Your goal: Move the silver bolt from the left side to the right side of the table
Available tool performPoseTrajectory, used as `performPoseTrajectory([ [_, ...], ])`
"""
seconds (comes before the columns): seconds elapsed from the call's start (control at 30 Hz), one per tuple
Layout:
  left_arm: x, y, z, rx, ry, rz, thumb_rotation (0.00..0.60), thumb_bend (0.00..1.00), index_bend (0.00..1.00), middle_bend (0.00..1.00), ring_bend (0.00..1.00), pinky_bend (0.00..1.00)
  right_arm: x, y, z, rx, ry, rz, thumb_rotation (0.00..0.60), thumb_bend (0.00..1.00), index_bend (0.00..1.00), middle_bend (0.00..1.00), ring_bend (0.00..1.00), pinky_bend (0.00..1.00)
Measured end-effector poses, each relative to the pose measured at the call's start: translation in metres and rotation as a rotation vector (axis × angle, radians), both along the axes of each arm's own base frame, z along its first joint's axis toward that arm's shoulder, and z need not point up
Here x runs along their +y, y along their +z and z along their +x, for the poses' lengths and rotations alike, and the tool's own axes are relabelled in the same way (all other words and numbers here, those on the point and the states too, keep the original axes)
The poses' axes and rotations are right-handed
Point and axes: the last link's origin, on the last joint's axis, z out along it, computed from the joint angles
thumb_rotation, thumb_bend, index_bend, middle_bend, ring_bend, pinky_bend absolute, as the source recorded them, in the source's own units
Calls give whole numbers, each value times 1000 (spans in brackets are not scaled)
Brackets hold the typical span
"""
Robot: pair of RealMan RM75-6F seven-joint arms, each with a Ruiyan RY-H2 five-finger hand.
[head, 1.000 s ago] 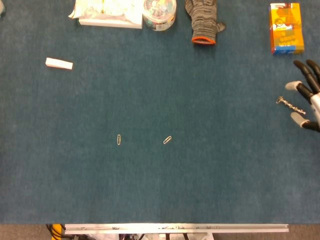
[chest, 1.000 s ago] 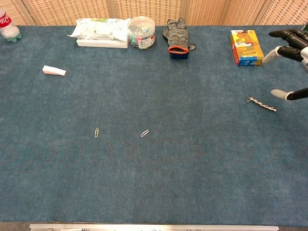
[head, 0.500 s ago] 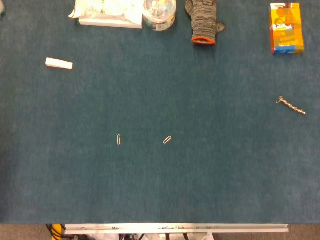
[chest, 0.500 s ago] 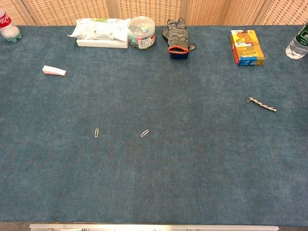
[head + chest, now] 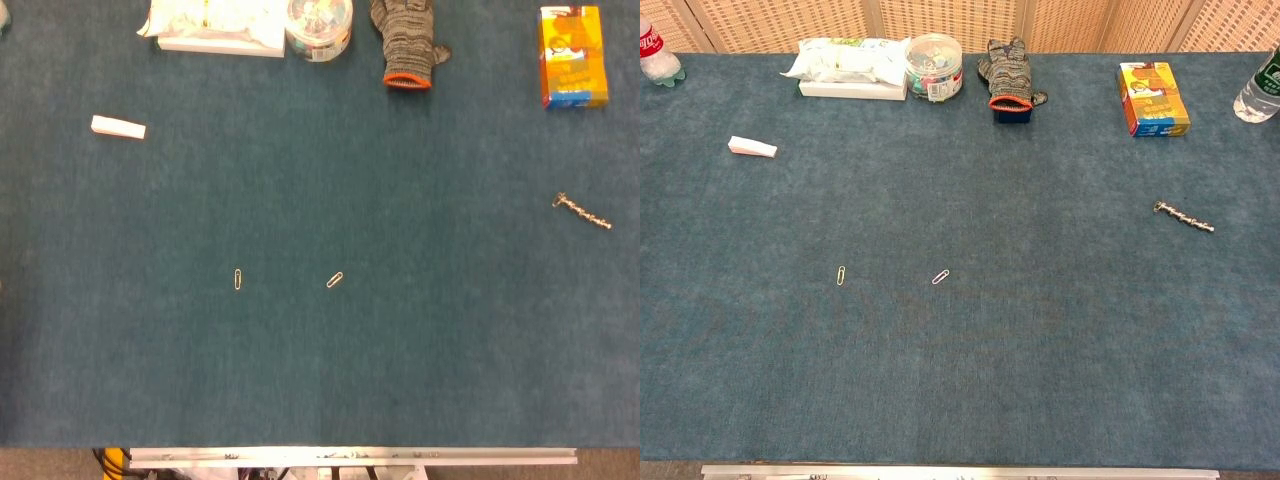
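Head view puts the silver bolt (image 5: 583,212) flat on the blue table (image 5: 400,350) close to its right edge, about midway between far and near edges, lying slantwise with nothing touching it. Neither hand shows in either view, so how their fingers lie cannot be told. Toward the far right corner sits an orange box (image 5: 1152,98). Along the far edge lie a grey glove (image 5: 1008,68), a round tub (image 5: 935,65) and a tissue pack (image 5: 847,67). Two paper clips (image 5: 940,277) lie near the middle.
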Motion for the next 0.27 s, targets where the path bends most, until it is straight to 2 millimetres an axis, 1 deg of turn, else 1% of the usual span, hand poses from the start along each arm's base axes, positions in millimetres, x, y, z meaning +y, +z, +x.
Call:
performPoseTrajectory([
  [0.27,-2,0,0,1,0,4,600,279,565,0,0,18,1,-2,4,-10,28,36,600,144,355,87,0,195],
])
